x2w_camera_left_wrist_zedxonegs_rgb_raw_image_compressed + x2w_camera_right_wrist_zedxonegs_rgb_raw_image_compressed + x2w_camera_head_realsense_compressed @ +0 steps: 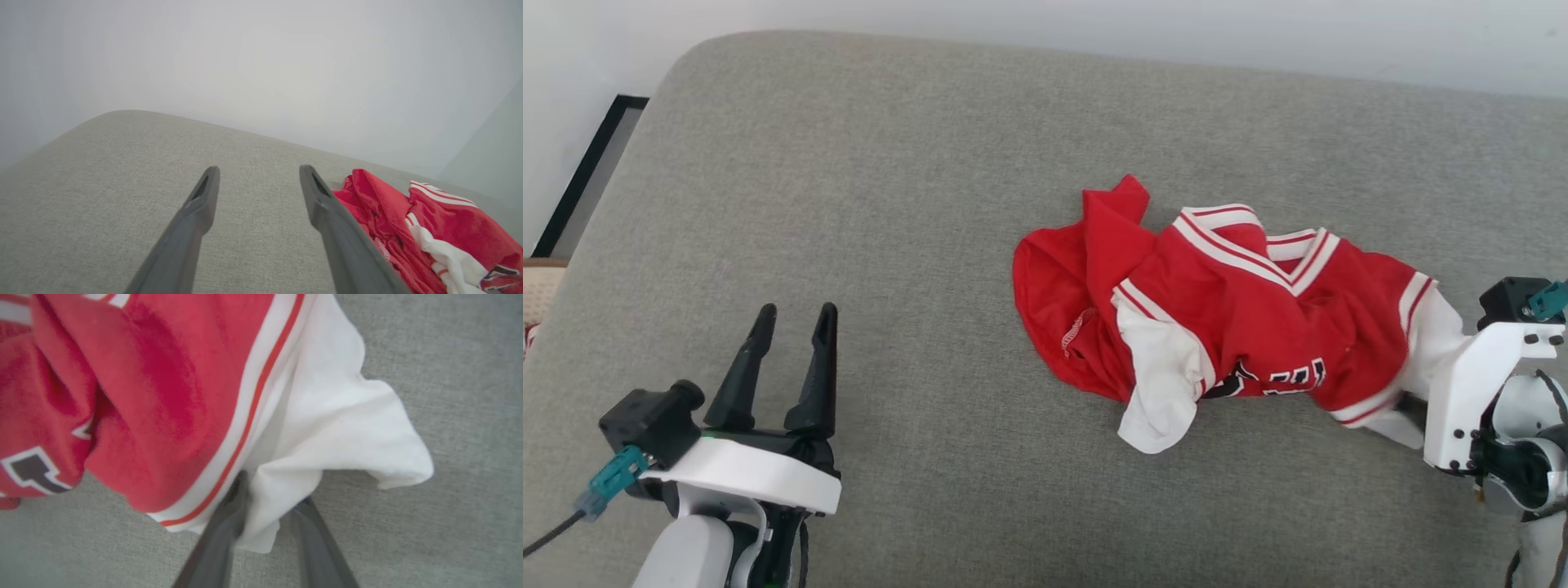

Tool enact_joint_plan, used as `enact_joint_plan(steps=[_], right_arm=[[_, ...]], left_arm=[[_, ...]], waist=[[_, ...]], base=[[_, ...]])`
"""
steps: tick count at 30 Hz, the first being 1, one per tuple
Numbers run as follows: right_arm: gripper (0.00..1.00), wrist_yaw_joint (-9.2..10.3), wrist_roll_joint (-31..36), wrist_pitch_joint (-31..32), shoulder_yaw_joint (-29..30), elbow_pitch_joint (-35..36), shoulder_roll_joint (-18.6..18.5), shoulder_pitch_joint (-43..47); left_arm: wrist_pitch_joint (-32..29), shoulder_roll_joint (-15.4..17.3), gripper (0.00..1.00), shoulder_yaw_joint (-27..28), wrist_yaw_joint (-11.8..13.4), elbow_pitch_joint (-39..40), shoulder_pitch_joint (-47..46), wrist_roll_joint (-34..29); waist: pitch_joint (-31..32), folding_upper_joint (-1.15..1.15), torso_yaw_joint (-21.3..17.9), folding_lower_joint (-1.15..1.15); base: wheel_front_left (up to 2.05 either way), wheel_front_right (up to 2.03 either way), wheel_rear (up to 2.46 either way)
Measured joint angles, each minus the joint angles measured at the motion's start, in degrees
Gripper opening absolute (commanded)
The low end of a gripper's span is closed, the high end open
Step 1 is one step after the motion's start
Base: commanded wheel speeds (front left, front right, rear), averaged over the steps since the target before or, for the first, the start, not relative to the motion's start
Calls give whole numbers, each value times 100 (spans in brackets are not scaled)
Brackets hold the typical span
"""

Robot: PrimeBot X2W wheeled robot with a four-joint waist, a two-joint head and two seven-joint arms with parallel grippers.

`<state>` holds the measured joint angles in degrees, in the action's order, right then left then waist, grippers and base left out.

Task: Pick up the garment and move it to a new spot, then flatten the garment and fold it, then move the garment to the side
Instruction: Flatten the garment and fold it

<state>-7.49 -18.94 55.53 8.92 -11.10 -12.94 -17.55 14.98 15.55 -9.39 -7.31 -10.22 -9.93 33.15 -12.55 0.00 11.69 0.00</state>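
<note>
Crumpled red-and-white jersey T-shirt [1233,302] lies toward right edge of grey fabric cushion [849,204]. Right gripper [273,498] straddles white sleeve [347,428], jaws part-open, hold unclear; left gripper [796,314] gapes empty. Loose pinch could let sleeve slip.

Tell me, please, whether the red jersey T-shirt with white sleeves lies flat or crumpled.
Crumpled: the red jersey T-shirt with white sleeves is bunched on the grey fabric cushion, its hem turned over, print partly hidden in folds.

garment [1241,302]: 1 | end effectors: 2 (left end effector [797,310], right end effector [273,494]) | grey cushion [849,204]: 1
</note>
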Motion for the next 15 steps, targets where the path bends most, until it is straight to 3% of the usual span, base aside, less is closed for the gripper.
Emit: enact_joint_plan(steps=[4, 8, 15], right_arm=[[100, 0, 35, -123, 56, 154, 162, 16], [100, 0, 2, -383, 109, 515, 354, 46], [100, 0, -69, -1095, 149, 1063, 601, 121]], left_arm=[[-122, 307, 100, -365, 0, -73, -149, 253], [-754, 722, 100, -828, 0, 74, -552, 595], [-1836, 1131, 100, -1230, 0, 278, -1151, 926]], waist=[[58, 0, -83, 0], [136, 0, -236, 0], [181, 0, -492, 0]], base=[[0, 0, 0], [0, 0, 0], [0, 0, 0]])
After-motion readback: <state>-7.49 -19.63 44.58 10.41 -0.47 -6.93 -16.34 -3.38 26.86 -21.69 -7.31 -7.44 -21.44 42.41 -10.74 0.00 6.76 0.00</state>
